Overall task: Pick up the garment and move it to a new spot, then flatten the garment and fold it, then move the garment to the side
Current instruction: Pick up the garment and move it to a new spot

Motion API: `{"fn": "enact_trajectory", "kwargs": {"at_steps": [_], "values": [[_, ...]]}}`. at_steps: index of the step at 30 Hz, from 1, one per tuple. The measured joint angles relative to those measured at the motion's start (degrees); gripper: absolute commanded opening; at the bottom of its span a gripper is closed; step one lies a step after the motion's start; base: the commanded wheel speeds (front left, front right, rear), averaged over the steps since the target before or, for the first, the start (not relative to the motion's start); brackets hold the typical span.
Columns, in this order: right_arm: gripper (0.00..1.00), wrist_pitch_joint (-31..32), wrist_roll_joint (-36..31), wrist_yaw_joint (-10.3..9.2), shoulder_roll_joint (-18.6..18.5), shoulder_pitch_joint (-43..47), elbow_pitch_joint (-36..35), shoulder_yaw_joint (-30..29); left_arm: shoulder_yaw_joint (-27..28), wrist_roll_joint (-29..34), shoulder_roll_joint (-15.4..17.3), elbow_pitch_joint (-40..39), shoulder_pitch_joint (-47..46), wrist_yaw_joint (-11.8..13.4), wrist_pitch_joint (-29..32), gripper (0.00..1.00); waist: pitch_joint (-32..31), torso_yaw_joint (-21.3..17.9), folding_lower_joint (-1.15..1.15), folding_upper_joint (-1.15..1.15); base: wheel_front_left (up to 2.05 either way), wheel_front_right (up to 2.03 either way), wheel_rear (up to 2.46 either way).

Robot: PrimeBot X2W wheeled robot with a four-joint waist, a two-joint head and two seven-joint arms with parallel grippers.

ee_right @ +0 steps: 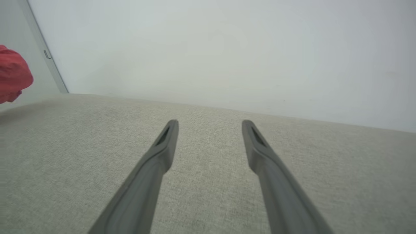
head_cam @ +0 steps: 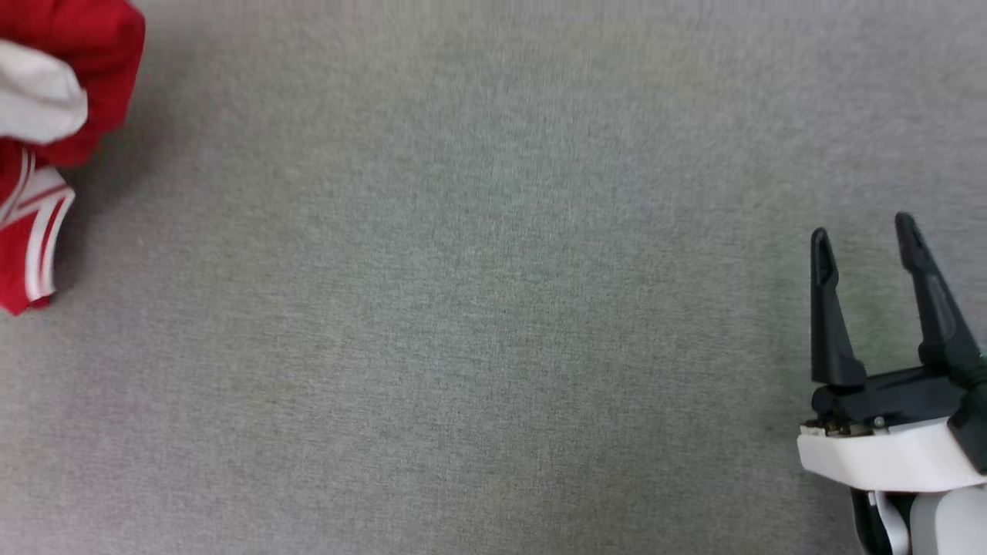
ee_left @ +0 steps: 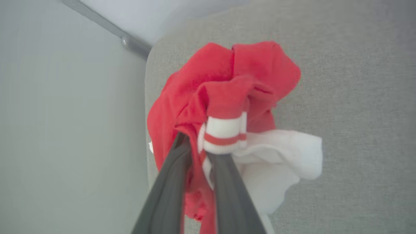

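Jersey T-shirt (ee_left: 260, 65), red and crumpled into a soft heap, sits at the tips of the left gripper (ee_left: 196, 146). Its two dark fingers (ee_left: 169, 188) stand narrow, pinching a fold of red cloth between them. The red-and-white striped trim (ee_left: 224, 138) lies just past the tips, and a white sleeve (ee_left: 286, 156) spills out to their right. The left wrist view shows that grip, while the head view shows the jersey T-shirt as a bunch at its far left edge, well apart from the right gripper (head_cam: 864, 231). That gripper's tapered, matte fingers (ee_right: 146, 182) stand wide apart with nothing between them, over the grey woven surface (ee_right: 208, 201), with a plain pale wall (ee_right: 227, 48) beyond their tips.
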Motion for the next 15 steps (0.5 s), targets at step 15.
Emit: {"fn": "enact_trajectory", "kwargs": {"at_steps": [15], "values": [[1.0, 0.0, 3.86, 0.0, -0.02, 6.08, 4.41, 0.9, -15.16, 1.77, -4.39, -15.14, -13.15, 0.0, 4.11, 0.0, -11.45, -7.11, -0.01, 0.0, 0.0, 0.0, 0.0]]}}
